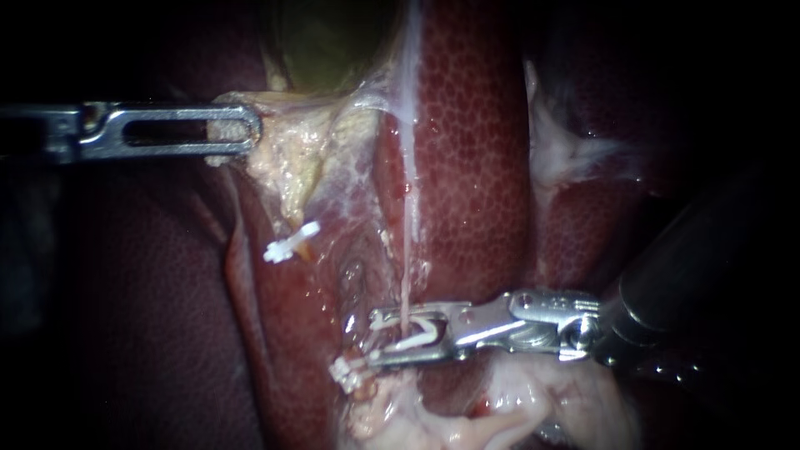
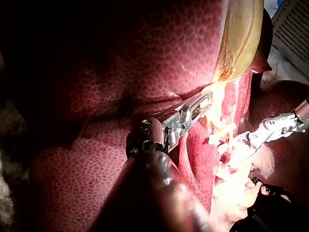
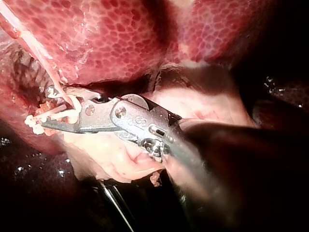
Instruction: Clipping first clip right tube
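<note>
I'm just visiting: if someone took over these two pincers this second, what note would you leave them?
Left instrument: pincer shut on pale tissue below the gallbladder.
Right instrument: pincer partly open, holding an open white clip that straddles the thin right tube.
Done: clip is positioned around the tube.
Left: squeeze it closed and let go; it has not locked yet.
Other clips already sit nearby.

L instrument (image 1: 248,131) grips tissue (image 1: 287,158), R instrument (image 1: 377,337) clip (image 1: 423,332)
</note>
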Controlling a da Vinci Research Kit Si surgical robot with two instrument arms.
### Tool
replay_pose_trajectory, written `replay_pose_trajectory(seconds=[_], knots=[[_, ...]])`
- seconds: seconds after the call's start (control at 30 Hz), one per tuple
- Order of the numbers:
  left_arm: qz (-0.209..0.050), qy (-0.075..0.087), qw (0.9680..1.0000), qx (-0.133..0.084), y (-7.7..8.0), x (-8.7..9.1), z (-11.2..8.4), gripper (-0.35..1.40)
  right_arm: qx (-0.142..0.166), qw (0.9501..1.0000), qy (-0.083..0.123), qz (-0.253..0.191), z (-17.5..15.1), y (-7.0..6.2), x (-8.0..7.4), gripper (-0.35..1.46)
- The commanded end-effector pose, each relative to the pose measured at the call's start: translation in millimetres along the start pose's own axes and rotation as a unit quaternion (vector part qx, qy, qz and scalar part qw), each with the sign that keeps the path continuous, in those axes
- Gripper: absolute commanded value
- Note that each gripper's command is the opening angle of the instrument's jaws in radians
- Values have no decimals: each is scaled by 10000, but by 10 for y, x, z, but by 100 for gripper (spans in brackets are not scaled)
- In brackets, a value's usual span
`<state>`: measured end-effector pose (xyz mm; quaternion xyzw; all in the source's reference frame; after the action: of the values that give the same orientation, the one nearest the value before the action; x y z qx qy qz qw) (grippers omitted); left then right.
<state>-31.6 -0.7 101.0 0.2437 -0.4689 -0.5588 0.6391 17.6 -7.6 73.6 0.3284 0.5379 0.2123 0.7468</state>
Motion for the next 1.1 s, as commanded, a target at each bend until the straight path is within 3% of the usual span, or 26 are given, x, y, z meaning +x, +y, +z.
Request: replay_pose_trajectory(seconds=[0.03, 0.2, 0.37, 1.1], knots=[[1, 1, 10000, 1, 0, 0, 0, -35, 16, 10000, -6, 0, 0, 0, 0, 18], [1, 1, 10000, 1, 0, 0, 0, -35, 57, 10000, -29, 30, 0, 1, -1, 5], [1, 1, 10000, 1, 0, 0, 0, -35, 116, 9997, -194, 118, -1, 0, -3, -35], [1, 1, 10000, 1, 0, 0, 0, -35, 236, 9993, -270, 138, 2, 1, -3, -35]])
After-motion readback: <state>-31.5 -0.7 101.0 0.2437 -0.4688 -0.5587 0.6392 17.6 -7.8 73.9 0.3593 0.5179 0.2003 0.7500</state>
